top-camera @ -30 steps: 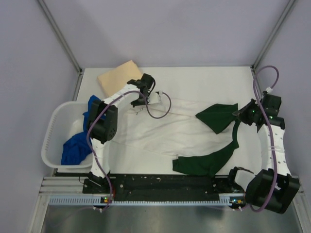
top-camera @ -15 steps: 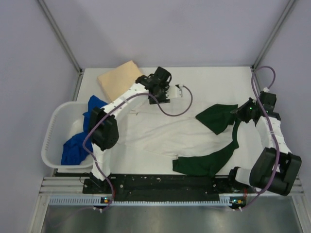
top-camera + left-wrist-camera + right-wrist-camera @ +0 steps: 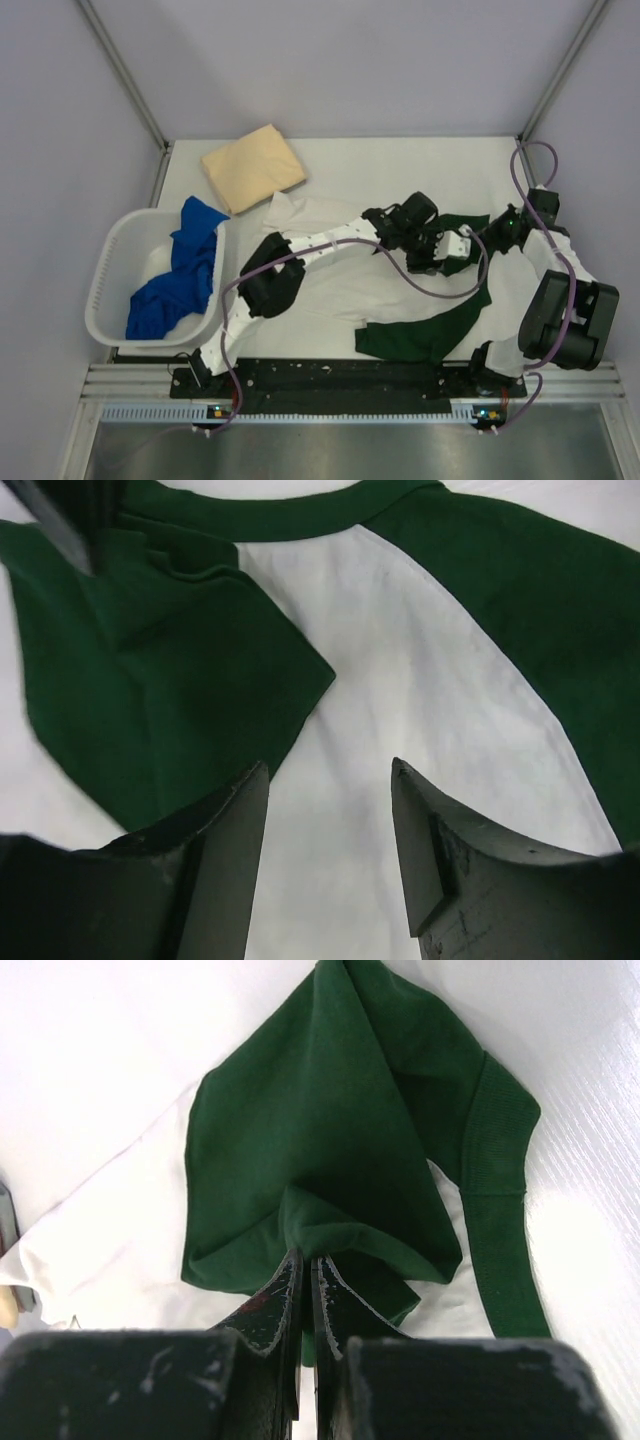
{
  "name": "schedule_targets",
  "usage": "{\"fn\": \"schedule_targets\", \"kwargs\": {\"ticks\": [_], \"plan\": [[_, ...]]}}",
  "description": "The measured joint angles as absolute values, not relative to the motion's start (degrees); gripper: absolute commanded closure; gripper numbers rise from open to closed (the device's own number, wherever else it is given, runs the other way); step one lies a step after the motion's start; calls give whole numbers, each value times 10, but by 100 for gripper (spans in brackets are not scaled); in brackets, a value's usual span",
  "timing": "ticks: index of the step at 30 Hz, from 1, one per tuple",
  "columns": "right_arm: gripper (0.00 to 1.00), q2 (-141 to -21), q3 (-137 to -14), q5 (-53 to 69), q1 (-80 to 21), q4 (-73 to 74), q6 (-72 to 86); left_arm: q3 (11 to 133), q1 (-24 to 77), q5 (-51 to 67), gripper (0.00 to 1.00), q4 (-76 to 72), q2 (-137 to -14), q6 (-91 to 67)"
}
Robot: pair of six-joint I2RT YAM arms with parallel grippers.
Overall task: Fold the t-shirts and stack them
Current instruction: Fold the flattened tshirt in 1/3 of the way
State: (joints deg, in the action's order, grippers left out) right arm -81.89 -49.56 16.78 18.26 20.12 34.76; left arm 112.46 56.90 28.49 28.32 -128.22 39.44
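A white t-shirt [image 3: 335, 292] with dark green sleeves lies spread across the middle of the table. My left arm reaches right across it. The left gripper [image 3: 455, 250] [image 3: 325, 780] is open, with nothing between its fingers, over white cloth [image 3: 400, 660] beside the far green sleeve [image 3: 150, 680]. My right gripper [image 3: 497, 232] [image 3: 305, 1257] is shut on a bunched fold of that same sleeve [image 3: 320, 1110]. The near green sleeve [image 3: 420, 335] lies flat at the front. A folded tan t-shirt [image 3: 253, 165] sits at the back left. Bright blue t-shirts [image 3: 175, 290] hang in and over the basket.
A white plastic basket [image 3: 100, 290] stands at the table's left edge. Purple cables loop from both wrists, only the left one over the shirt. Metal frame posts rise at the back corners, and the arm bases sit on the black rail at the front.
My left gripper opened, let go of the white shirt's far left edge and swung right to the green sleeve. The right gripper stayed shut on the sleeve, shifting slightly back.
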Motion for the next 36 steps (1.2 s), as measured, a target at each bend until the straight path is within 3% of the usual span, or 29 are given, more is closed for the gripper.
{"fn": "schedule_targets", "kwargs": {"ticks": [10, 20, 36], "plan": [[100, -819, -495, 170, 183, 194, 348, 1185, 590, 253, 45, 208, -1416, 316], [100, -819, -495, 179, 183, 192, 348, 1214, 615, 202, 44, 199, -1419, 327], [100, -809, -491, 197, 183, 185, 350, 1214, 625, 124, 55, 218, -1425, 422]]}}
